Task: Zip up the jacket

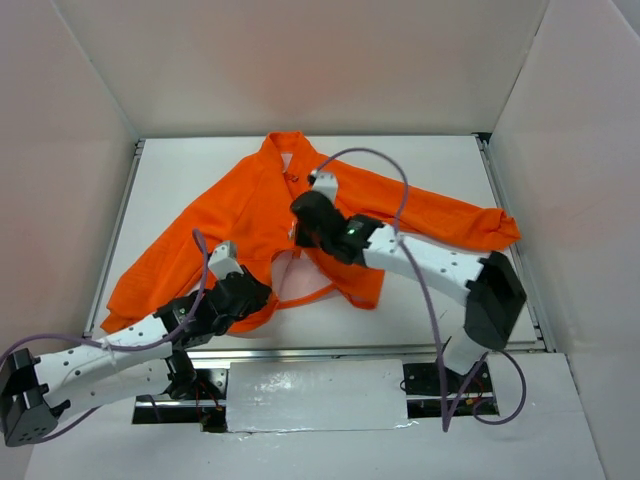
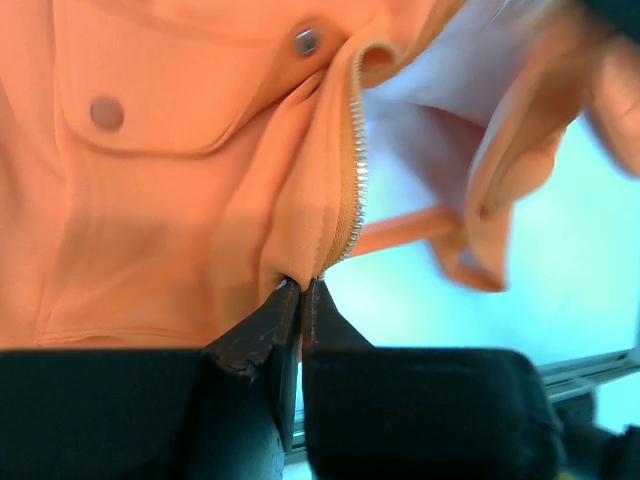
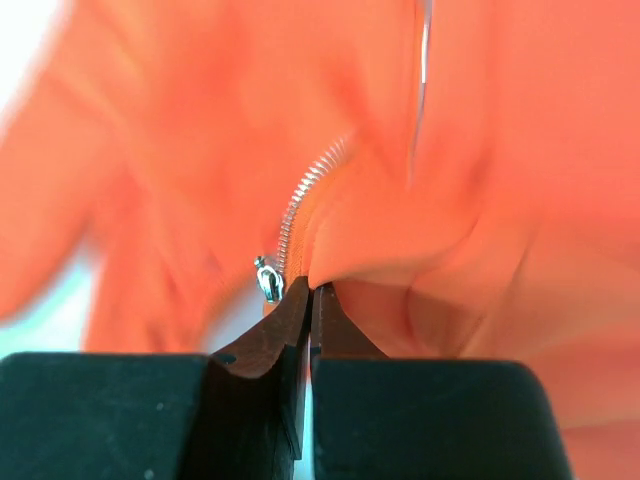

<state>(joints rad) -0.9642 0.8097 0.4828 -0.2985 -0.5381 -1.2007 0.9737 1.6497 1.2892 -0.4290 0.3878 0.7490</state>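
Note:
The bright orange jacket (image 1: 250, 215) lies spread on the white table, collar at the back, front open at the bottom. My left gripper (image 1: 243, 290) is shut on the hem of the jacket's left front (image 2: 200, 230), pinching the fabric at the lower end of the pale zipper row (image 2: 355, 170). A flap pocket with snap buttons (image 2: 107, 112) lies just above it. My right gripper (image 1: 305, 225) is shut on the other front edge (image 3: 420, 240), beside a zipper row (image 3: 305, 190) and the small metal slider (image 3: 267, 280), which hangs free just left of the fingertips.
The white table (image 1: 430, 160) is walled by white panels on three sides. A metal rail (image 1: 300, 350) runs along the near edge. The jacket's right sleeve (image 1: 460, 222) stretches to the right wall, beside the right arm's elbow (image 1: 495, 290).

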